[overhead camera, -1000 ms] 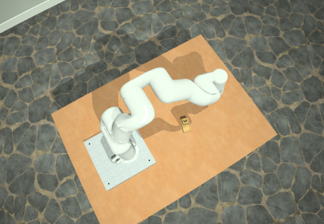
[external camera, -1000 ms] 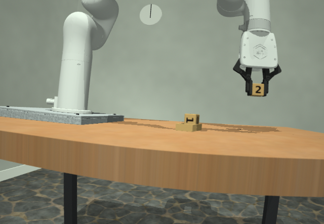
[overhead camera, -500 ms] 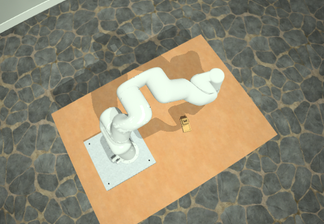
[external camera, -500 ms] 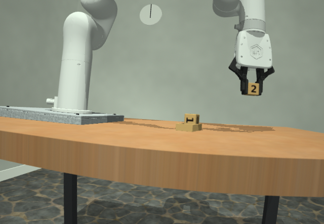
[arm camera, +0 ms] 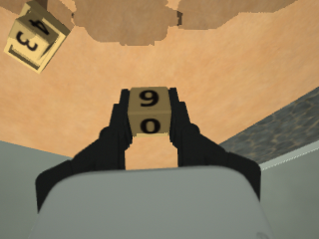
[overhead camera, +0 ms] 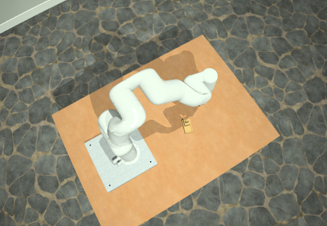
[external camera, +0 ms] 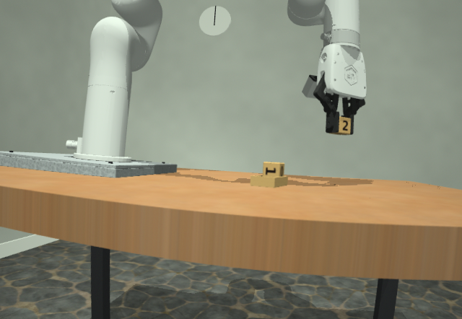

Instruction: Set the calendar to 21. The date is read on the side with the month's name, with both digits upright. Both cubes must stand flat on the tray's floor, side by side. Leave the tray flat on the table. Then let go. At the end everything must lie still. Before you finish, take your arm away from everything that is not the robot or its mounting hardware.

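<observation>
My gripper [external camera: 339, 123] [arm camera: 150, 100] is shut on a wooden cube [external camera: 344, 125] [arm camera: 150, 111] and holds it high above the table, to the right of the tray in the exterior view. That view shows an upright 2 on this cube; the wrist view shows a 9 or 6 and a 0. The small wooden tray [overhead camera: 188, 132] [external camera: 260, 182] [arm camera: 34, 68] lies on the table. A second cube [overhead camera: 186, 121] [external camera: 272, 169] [arm camera: 30, 36] sits in one end of it. In the exterior view its 1 lies on its side; the wrist view shows a 3 and a 4. The month's name is not readable.
The table [overhead camera: 211, 149] [external camera: 186, 196] carries the arm's grey base plate [overhead camera: 97, 162] [external camera: 67, 167], left of the tray in the exterior view. The arm hangs above the table in the top view and hides the gripper there. The tray's other end is free.
</observation>
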Tool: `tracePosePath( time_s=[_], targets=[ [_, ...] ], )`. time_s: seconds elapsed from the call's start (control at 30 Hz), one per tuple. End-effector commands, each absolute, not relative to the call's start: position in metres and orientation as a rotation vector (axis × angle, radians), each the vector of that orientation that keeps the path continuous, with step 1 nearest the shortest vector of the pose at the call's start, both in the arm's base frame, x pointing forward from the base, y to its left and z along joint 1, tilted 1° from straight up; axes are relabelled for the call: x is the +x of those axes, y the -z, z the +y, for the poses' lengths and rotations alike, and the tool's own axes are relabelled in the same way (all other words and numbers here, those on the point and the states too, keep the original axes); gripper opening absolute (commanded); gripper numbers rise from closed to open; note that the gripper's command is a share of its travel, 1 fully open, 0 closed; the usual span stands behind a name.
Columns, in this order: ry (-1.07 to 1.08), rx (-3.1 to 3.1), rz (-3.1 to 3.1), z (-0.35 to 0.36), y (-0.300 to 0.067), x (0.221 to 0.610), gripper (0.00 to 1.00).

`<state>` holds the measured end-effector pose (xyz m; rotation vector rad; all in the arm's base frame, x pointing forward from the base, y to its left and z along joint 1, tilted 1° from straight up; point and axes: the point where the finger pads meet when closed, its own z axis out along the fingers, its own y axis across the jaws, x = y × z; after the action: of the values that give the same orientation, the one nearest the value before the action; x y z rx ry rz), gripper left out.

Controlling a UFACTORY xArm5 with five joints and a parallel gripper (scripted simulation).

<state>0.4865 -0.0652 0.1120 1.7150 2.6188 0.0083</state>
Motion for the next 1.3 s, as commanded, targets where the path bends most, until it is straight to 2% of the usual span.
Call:
tracePosePath(
  time_s=[0.0,1.1,1.27],
  targets=[
    [-0.013,1.476,2.749,-0.055,-0.114,0.476,0.29],
    [0.0,0.082,3.118,-0.006,-0.108,0.402,0.29],
    [0.0,0.019,3.119,-0.004,-0.107,0.398,0.29]
  ],
)
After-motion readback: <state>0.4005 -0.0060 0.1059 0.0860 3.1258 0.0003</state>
